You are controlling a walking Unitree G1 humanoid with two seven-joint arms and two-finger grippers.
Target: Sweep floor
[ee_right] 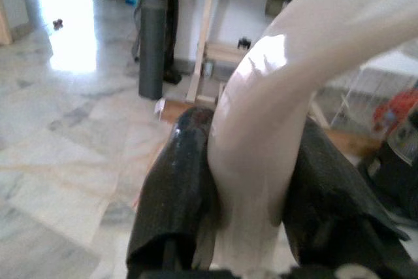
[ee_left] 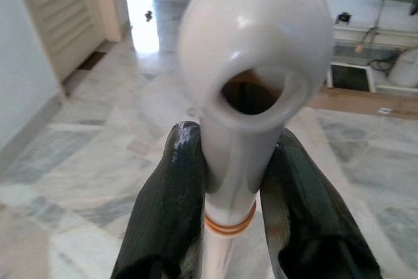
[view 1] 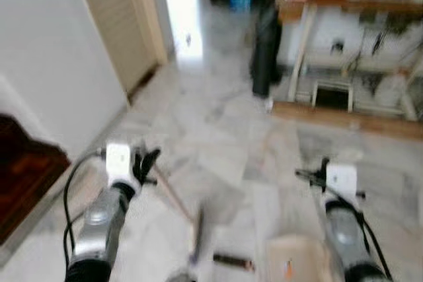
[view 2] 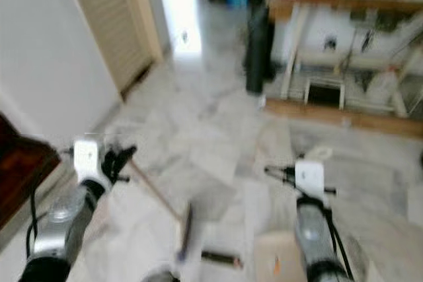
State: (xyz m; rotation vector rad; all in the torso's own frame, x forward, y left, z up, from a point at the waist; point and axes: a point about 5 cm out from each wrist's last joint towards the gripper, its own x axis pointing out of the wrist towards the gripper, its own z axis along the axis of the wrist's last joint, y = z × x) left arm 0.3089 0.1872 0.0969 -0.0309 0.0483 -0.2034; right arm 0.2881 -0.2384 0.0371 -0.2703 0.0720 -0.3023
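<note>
While clenched on the broom handle (ee_left: 251, 96), left end effector (ee_left: 228, 207), right end effector (ee_right: 251, 187) clenched on a white handle (ee_right: 274, 109)

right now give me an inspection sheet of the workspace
surface: pale marble floor, blurred in the head views
job's things: broom handle in the left gripper, its stick slanting down toward the floor; dustpan handle in the right gripper, pan low by the right arm
clutter: small dark object on the floor near the broom's lower end, too blurred to name
grippers: left gripper shut on the broom handle; right gripper shut on the dustpan handle
cables: black cables along both arms; cords under the shelf
surroundings: louvred door, dark wooden furniture, wooden shelf, dark upright bag
</note>
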